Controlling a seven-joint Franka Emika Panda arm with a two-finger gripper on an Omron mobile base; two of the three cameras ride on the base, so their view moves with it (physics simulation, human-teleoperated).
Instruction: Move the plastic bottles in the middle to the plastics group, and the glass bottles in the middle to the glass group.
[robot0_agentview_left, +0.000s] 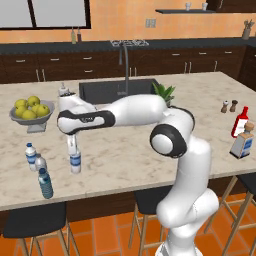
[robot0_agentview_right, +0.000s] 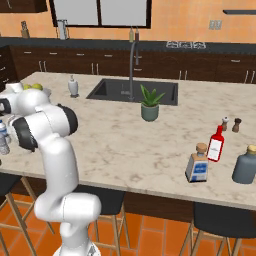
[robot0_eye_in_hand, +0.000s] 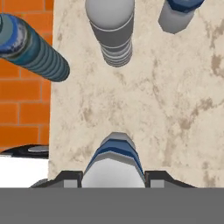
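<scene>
1. The white-capped plastic bottle (robot0_agentview_left: 75, 161) stands on the marble counter (robot0_agentview_left: 125, 150) at the lower left of the left base view, just right of three water bottles (robot0_agentview_left: 38, 167).
2. The gripper (robot0_agentview_left: 73, 148) is over its top, jaws closed against its sides; the hand view shows the bottle (robot0_eye_in_hand: 113, 162) between the fingertips (robot0_eye_in_hand: 68, 178).
3. The cork-stoppered bottle (robot0_agentview_left: 243, 142) stands at the right edge, beside the red bottle (robot0_agentview_left: 240, 121).

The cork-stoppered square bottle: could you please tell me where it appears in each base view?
Left base view: the cork-stoppered bottle stands at the far right edge.
Right base view: the same bottle stands lower right of centre.
Shared landmark: the red bottle, close behind it.
</scene>
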